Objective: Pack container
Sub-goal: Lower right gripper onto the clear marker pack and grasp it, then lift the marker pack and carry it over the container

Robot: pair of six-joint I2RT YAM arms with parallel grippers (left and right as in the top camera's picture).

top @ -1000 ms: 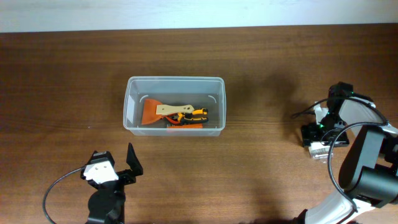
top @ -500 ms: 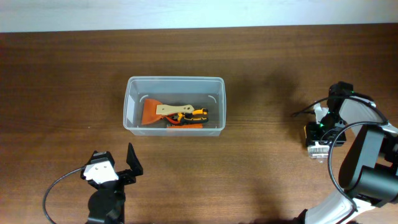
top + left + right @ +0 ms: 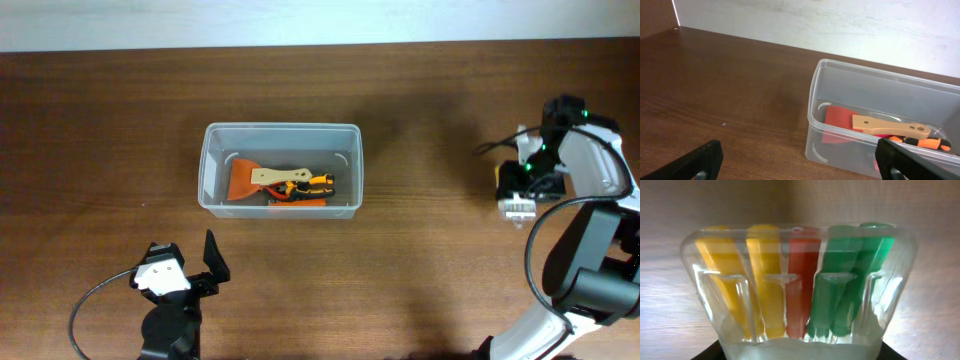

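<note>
The clear container [image 3: 280, 127] stands at the table's middle; it also shows in the left wrist view [image 3: 880, 72]. Inside lie an orange scraper with a wooden handle [image 3: 243, 178] [image 3: 890, 127] and orange-and-black pliers [image 3: 315, 184] [image 3: 925, 143]. My left gripper [image 3: 190, 272] [image 3: 800, 167] is open and empty, near the front edge, in front of the container's left end. My right gripper [image 3: 522, 185] [image 3: 800, 352] is at the far right, shut on a clear plastic case [image 3: 518, 205] [image 3: 800, 280] holding yellow, red and green pieces. The case fills the right wrist view.
Bare brown wooden table [image 3: 430, 280] lies between the container and my right arm. A pale wall [image 3: 815, 20] runs along the table's far edge. A black cable [image 3: 100, 295] loops by my left arm.
My right gripper has moved toward the table's far edge with the clear case in it. My left arm and the container have not moved.
</note>
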